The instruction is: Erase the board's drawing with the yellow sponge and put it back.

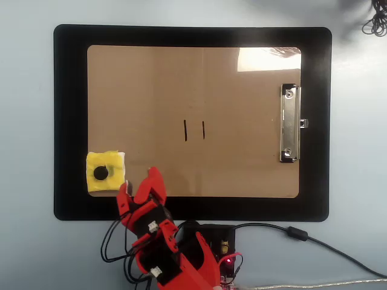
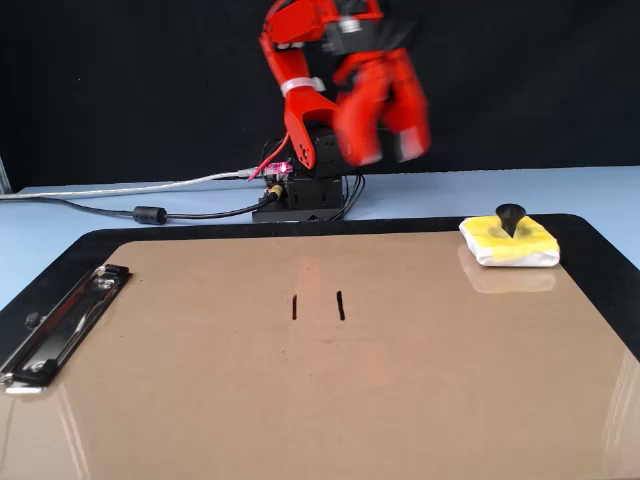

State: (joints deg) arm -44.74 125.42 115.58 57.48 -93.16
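The brown board [image 1: 242,163] lies on a black mat, its silver clip [image 1: 290,124] at the right in the overhead view. The drawing [image 1: 185,130], two short dark strokes, is at the board's middle; it also shows in the fixed view [image 2: 340,305]. The yellow sponge [image 1: 112,181] with its black knob rests on the board's lower left corner in the overhead view, and at the far right in the fixed view [image 2: 530,242]. My red gripper [image 1: 138,183] hovers just right of the sponge, open and empty. In the fixed view it [image 2: 385,152] hangs blurred, high above the board's far edge.
The black mat [image 1: 69,121] surrounds the board on a pale blue table. The arm's base [image 2: 300,195] stands behind the mat with cables [image 2: 100,205] running off along the table. A dark cable coil [image 1: 376,24] lies at the overhead view's top right corner.
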